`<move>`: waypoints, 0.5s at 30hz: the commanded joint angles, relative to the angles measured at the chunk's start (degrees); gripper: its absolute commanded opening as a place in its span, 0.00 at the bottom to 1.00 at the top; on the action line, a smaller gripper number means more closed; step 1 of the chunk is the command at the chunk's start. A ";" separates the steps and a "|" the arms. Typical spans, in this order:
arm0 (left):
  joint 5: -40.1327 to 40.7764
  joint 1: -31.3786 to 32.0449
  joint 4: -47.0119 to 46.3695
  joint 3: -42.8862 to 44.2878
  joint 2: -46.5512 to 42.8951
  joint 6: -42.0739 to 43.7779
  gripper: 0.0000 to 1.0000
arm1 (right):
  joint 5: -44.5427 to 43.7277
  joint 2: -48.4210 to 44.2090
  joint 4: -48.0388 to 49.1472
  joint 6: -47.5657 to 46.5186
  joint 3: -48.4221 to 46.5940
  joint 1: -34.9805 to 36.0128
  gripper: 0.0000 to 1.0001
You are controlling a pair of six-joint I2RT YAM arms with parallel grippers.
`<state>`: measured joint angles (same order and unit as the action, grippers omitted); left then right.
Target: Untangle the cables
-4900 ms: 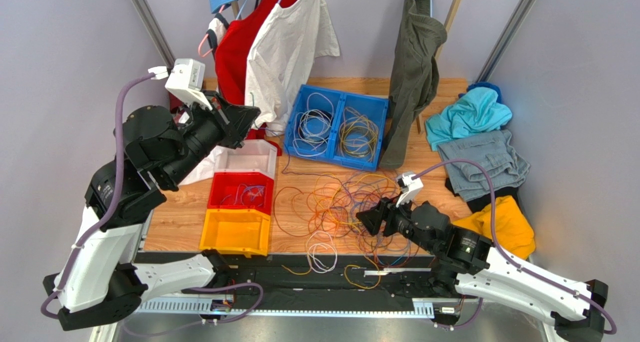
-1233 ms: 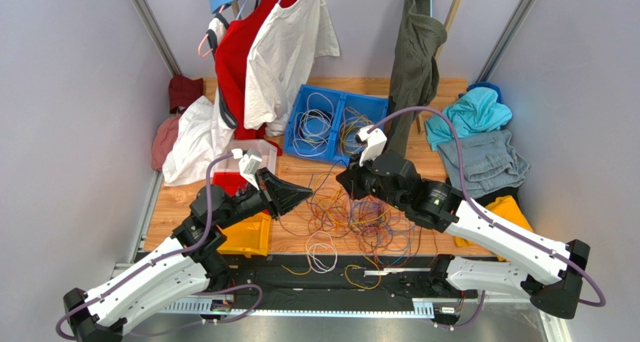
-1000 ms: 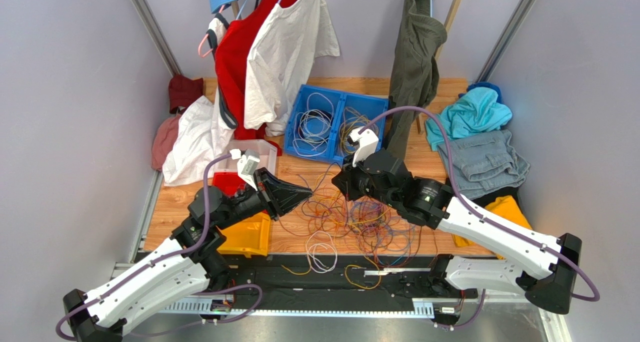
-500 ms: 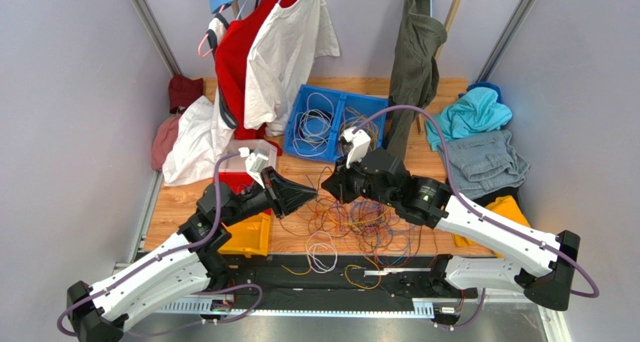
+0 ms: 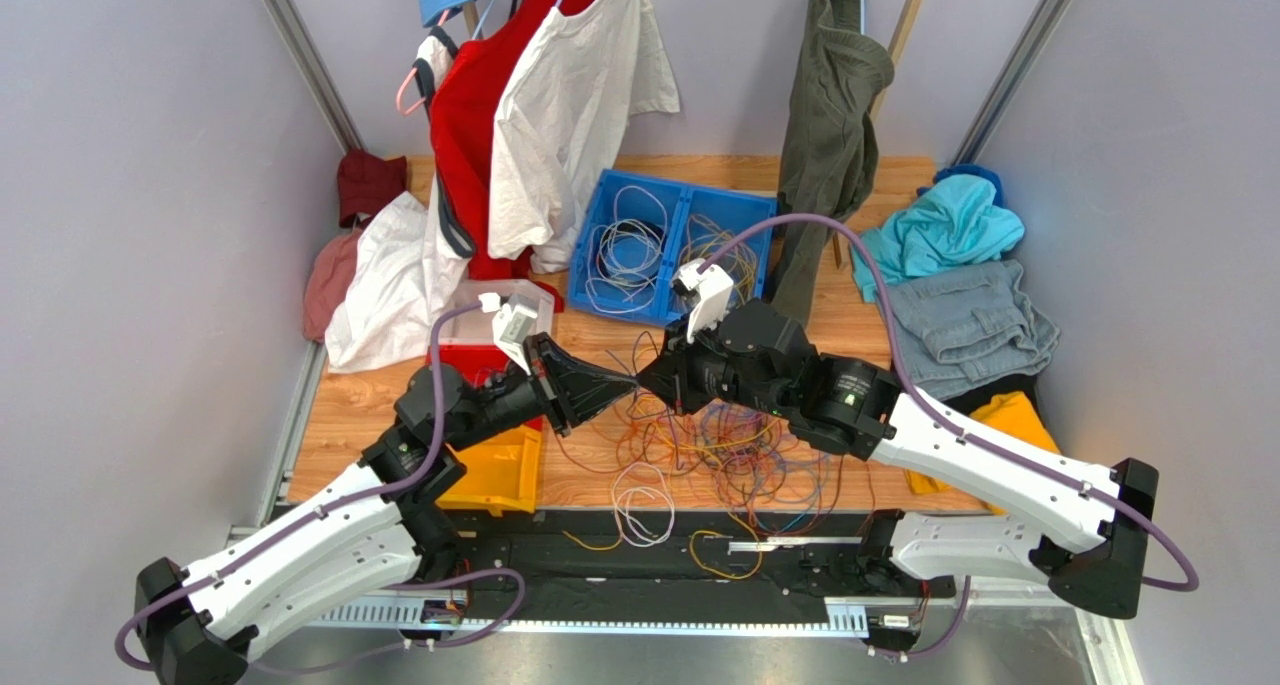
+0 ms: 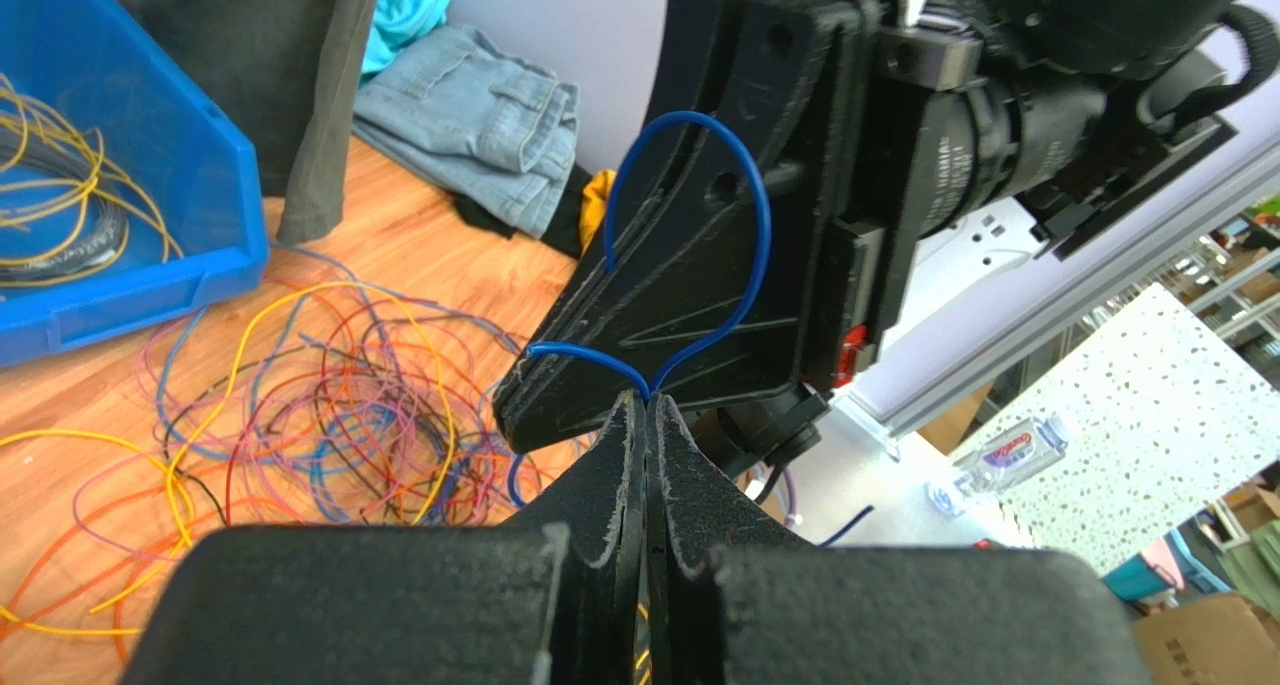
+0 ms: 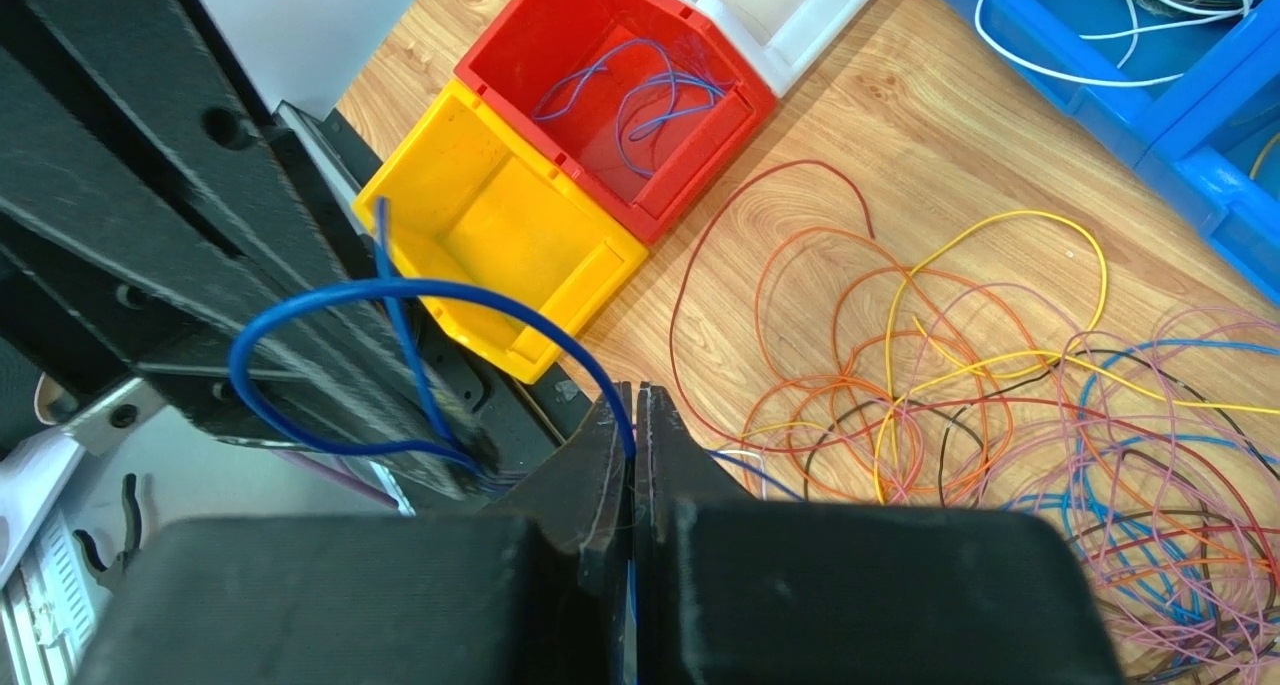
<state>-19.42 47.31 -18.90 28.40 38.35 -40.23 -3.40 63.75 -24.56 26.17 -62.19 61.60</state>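
1. Here, the step in hand looks like a hand-over of one blue cable, held up above the tangle of cables on the wooden surface.
2. The left fingers are pressed together, pinching the blue cable where its loop closes. The right fingers are likewise pressed together on the same strand, tip to tip with the left.
3. The cable's tail drops towards the tangle; whether it runs free I cannot tell.
4. Next, judging by the blue strands lying in the red bin, one pair should let go. The other should then draw the cable clear slowly and carry it there.
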 commanded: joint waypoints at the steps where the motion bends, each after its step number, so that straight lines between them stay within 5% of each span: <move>1: 1.49 0.24 0.69 0.16 -3.53 1.12 0.00 | -1.43 -2.04 1.27 0.02 -0.12 0.36 0.00; 9: 3.06 0.24 6.04 2.00 -6.17 2.34 0.00 | -0.99 -2.75 1.00 0.02 0.05 0.36 0.02; 14: 12.18 0.24 17.64 8.49 -9.17 6.29 0.00 | -2.14 -3.80 -0.05 -0.25 0.84 0.36 0.41; 15: 13.52 0.24 22.62 9.73 -9.26 7.96 0.00 | -2.23 -3.98 0.03 -0.16 1.28 0.36 0.42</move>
<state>-13.89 47.35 -7.90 30.30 31.07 -37.67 -4.47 61.87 -24.71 26.22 -61.71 61.71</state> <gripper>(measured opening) 0.007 0.373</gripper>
